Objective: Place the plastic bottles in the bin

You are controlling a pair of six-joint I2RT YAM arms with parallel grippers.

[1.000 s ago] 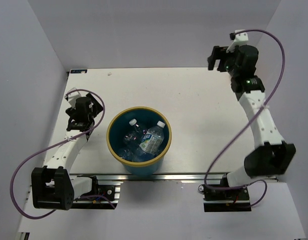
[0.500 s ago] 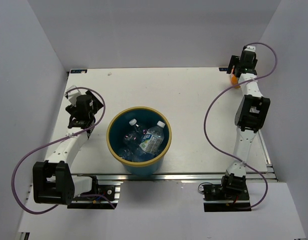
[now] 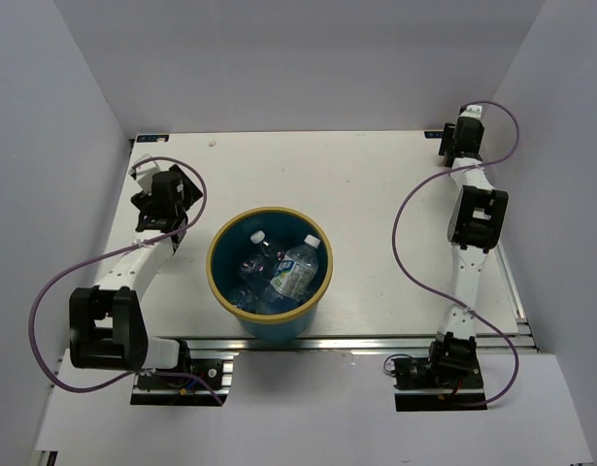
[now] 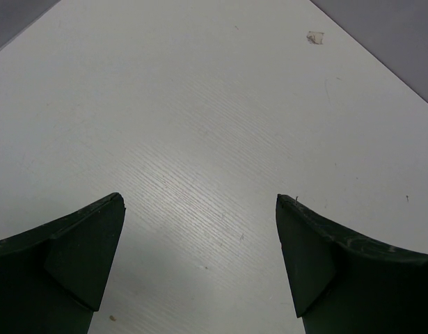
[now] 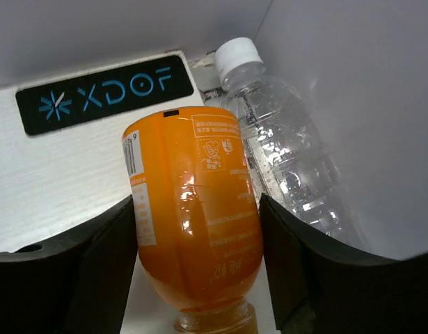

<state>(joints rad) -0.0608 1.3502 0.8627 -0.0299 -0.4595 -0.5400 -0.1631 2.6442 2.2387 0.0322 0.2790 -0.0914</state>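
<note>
The bin [image 3: 213, 267], a dark teal bucket with a tan rim, stands at the table's near middle. It holds several clear plastic bottles [image 3: 296, 269] with blue labels. In the far right corner lies an orange-filled bottle [image 5: 196, 209], neck toward the camera. My right gripper [image 5: 196, 229] is shut on it, one finger [image 5: 95, 271] against each side. Beside it, against the wall, lies an unlabelled clear bottle [image 5: 283, 153] with a white cap. In the top view the right gripper [image 3: 451, 148] covers both. My left gripper [image 4: 200, 257] is open over bare table left of the bin.
A black XDOF sticker [image 5: 106, 94] marks the table's far right corner, where the walls meet close behind the bottles. A small scrap [image 4: 314, 37] lies on the white table [image 4: 200, 104] beyond the left gripper [image 3: 182, 180]. The right arm is stretched along the right edge.
The right arm stretched out and came down into the far right corner, and its jaws closed onto the orange bottle. The left gripper shifted slightly farther away, still open.
</note>
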